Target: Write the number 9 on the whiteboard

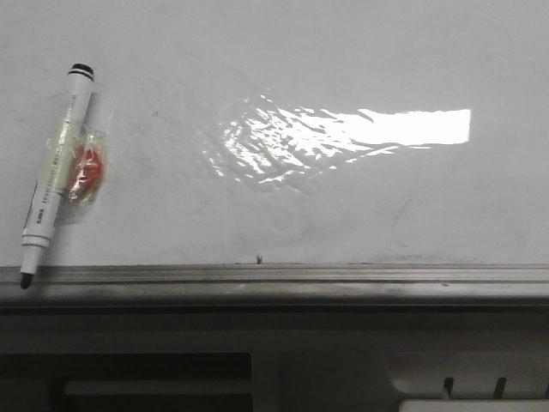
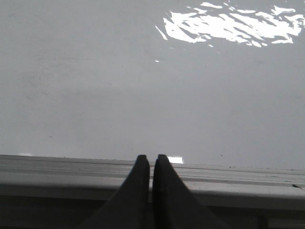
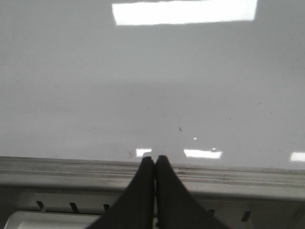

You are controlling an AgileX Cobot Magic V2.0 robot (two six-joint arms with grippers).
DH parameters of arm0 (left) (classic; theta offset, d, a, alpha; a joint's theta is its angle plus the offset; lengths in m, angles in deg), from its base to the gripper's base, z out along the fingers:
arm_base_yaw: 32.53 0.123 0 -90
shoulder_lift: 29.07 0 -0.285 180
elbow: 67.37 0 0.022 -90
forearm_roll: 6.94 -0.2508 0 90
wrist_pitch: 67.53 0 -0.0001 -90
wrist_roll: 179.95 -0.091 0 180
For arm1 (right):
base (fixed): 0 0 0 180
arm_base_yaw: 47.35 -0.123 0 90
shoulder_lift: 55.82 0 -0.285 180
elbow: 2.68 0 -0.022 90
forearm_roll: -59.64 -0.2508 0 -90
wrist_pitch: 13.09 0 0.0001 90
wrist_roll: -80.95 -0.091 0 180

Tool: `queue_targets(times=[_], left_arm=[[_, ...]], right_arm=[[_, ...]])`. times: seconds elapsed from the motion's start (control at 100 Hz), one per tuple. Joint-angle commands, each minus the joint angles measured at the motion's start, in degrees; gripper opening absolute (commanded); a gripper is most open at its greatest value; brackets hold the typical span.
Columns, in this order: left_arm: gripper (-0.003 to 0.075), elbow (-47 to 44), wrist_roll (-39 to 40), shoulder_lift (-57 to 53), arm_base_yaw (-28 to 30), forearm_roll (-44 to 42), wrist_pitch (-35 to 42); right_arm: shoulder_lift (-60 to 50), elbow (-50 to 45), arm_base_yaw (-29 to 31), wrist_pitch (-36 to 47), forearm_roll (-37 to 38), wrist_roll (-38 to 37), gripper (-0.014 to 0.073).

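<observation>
- Whiteboard point(image 1: 283, 69): a glossy white surface fills most of the front view, with a bright rippled reflection right of centre. No number 9 shows on it; only faint smudges and a small dark speck near the lower edge are visible.
- Ledge point(image 1: 343, 279): a grey metal strip runs the full width along the board's lower edge and forms the near boundary of the writing area.
- Marker point(image 1: 56, 176): a white barrel with a black end cap lies tilted at the board's far left. Its dark tip points down and touches the ledge. A clear wrap with an orange-red patch point(image 1: 87, 167) sits against the barrel's right side.
- Open area: the board to the right of the marker is bare white surface, from the ledge to the top of the view.
- Left gripper point(image 2: 152, 160): the jaws are closed together, holding nothing, with the tips over the ledge.
- Right gripper point(image 3: 154, 160): the jaws are likewise pressed together and hold nothing, with the tips at the ledge line.
</observation>
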Motion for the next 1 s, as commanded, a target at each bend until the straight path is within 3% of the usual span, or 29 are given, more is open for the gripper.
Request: queue_targets(times=[0.0,0.55,0.99], left_arm=[[-0.002,-2.3,0.5,-1.6,0.1,0.1,2.6],[-0.002,-2.3,0.4,-1.6,0.1,-1.3,3.0],[-0.002,-2.3,0.4,-1.6,0.1,-1.1,8.0]], right_arm=[[-0.8,-1.7,0.3,2.3,0.1,0.4,-0.0069],[-0.8,-1.7,0.3,2.3,0.1,0.4,-0.0069],[-0.8,-1.7,0.3,5.8,0.2,0.4,-0.0069]])
